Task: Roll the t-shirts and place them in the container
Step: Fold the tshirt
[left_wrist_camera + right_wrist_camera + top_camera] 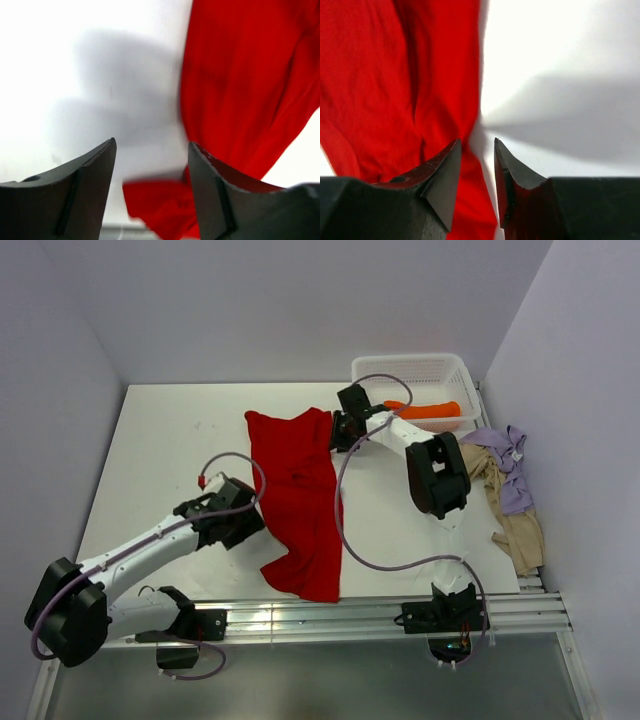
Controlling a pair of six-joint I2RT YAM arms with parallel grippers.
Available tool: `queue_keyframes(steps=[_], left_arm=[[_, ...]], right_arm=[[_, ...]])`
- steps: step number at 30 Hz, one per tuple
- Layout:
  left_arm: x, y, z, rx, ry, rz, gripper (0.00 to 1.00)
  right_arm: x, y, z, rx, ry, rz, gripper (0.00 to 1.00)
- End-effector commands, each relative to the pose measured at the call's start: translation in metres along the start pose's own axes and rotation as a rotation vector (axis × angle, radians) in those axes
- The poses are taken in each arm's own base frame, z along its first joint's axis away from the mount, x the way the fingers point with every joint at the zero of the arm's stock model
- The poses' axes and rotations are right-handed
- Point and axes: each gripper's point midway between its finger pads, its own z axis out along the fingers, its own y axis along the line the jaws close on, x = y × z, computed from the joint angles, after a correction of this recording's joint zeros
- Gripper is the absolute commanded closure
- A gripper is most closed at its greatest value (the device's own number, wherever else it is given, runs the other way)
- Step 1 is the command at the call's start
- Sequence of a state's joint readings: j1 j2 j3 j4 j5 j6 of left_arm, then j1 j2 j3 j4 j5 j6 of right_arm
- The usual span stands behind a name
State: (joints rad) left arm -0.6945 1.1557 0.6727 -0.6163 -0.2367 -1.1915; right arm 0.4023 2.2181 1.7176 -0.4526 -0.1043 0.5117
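Overhead; wrists close, probably sharing shirt [297, 495].

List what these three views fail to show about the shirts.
- Top view: the orange t-shirt in the basket is partly hidden by the right arm.
- Top view: the beige t-shirt lies largely under the lavender t-shirt.
- Left wrist view: the red t-shirt is blurred along its edge and runs off the frame.

red t-shirt [240, 100] cropped in wrist views, near edge seemingly blurred
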Motion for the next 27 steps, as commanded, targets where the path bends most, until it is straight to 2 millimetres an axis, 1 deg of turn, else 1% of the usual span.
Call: queue_keyframes(steps=[1,2,3,4,5,6,7,8,9,10,11,12,13,14,16,17,18,19,20,21,22,23,25,27], left_arm=[[-0.049,-0.023,0.003,0.094,-0.095,0.047,0.37],[-0.062,-0.021,0.010,0.075,-0.108,0.029,0.37],[-0.070,-0.022,0.013,0.068,-0.124,0.029,0.37],[-0.083,-0.033,0.013,0.090,-0.153,0.044,0.37],[-0.087,-0.032,0.022,0.077,-0.139,0.044,0.38],[-0.092,-0.037,0.026,0.092,-0.135,0.044,0.38],[-0.097,-0.044,0.030,0.119,-0.138,0.047,0.37],[-0.107,-0.045,0.038,0.119,-0.133,0.030,0.38],[-0.108,-0.051,0.043,0.143,-0.116,0.032,0.38],[-0.118,-0.059,0.045,0.163,-0.131,0.023,0.39],[-0.123,-0.055,0.058,0.144,-0.121,0.011,0.39],[-0.127,-0.058,0.062,0.151,-0.119,0.009,0.40],[-0.136,-0.066,0.063,0.169,-0.129,0.007,0.41],[-0.141,-0.067,0.072,0.170,-0.129,-0.003,0.42],[-0.151,-0.076,0.075,0.198,-0.152,-0.012,0.42],[-0.156,-0.079,0.081,0.210,-0.159,-0.017,0.43],[-0.157,-0.084,0.082,0.224,-0.157,-0.019,0.43],[-0.163,-0.092,0.082,0.247,-0.161,-0.014,0.44],[-0.161,-0.091,0.090,0.230,-0.147,-0.014,0.46],[-0.167,-0.098,0.091,0.238,-0.154,-0.011,0.47],[-0.168,-0.099,0.094,0.234,-0.150,-0.007,0.47],[-0.166,-0.096,0.104,0.211,-0.136,-0.006,0.48],[-0.169,-0.096,0.114,0.180,-0.133,-0.002,0.50],[-0.173,-0.092,0.120,0.149,-0.135,-0.006,0.50]], right_arm=[[-0.037,0.025,-0.057,-0.110,-0.149,-0.011,0.60],[-0.035,0.024,-0.060,-0.114,-0.152,-0.012,0.59],[-0.026,0.020,-0.058,-0.115,-0.141,-0.011,0.59],[-0.025,0.021,-0.065,-0.124,-0.148,-0.017,0.59],[-0.022,0.020,-0.065,-0.127,-0.143,-0.019,0.59],[-0.012,0.014,-0.062,-0.118,-0.127,-0.014,0.59],[-0.010,0.014,-0.066,-0.125,-0.133,-0.015,0.59],[-0.006,0.012,-0.065,-0.126,-0.127,-0.017,0.59],[0.003,0.008,-0.061,-0.126,-0.115,-0.016,0.59],[0.007,0.010,-0.061,-0.145,-0.105,-0.018,0.59],[0.011,0.010,-0.059,-0.154,-0.097,-0.019,0.59],[0.015,0.010,-0.056,-0.162,-0.092,-0.017,0.59],[0.018,0.009,-0.052,-0.162,-0.085,-0.016,0.59],[0.020,0.012,-0.050,-0.166,-0.078,-0.020,0.58],[0.026,0.011,-0.040,-0.153,-0.059,-0.024,0.58],[0.027,0.014,-0.038,-0.151,-0.058,-0.030,0.58],[0.029,0.015,-0.036,-0.152,-0.052,-0.032,0.58],[0.032,0.015,-0.031,-0.150,-0.042,-0.032,0.57],[0.032,0.018,-0.029,-0.153,-0.045,-0.034,0.57],[0.035,0.016,-0.023,-0.148,-0.036,-0.036,0.57],[0.036,0.017,-0.021,-0.146,-0.033,-0.039,0.57],[0.033,0.017,-0.019,-0.130,-0.041,-0.042,0.57],[0.037,0.016,-0.012,-0.108,-0.033,-0.055,0.57],[0.036,0.016,-0.008,-0.090,-0.036,-0.060,0.59]])
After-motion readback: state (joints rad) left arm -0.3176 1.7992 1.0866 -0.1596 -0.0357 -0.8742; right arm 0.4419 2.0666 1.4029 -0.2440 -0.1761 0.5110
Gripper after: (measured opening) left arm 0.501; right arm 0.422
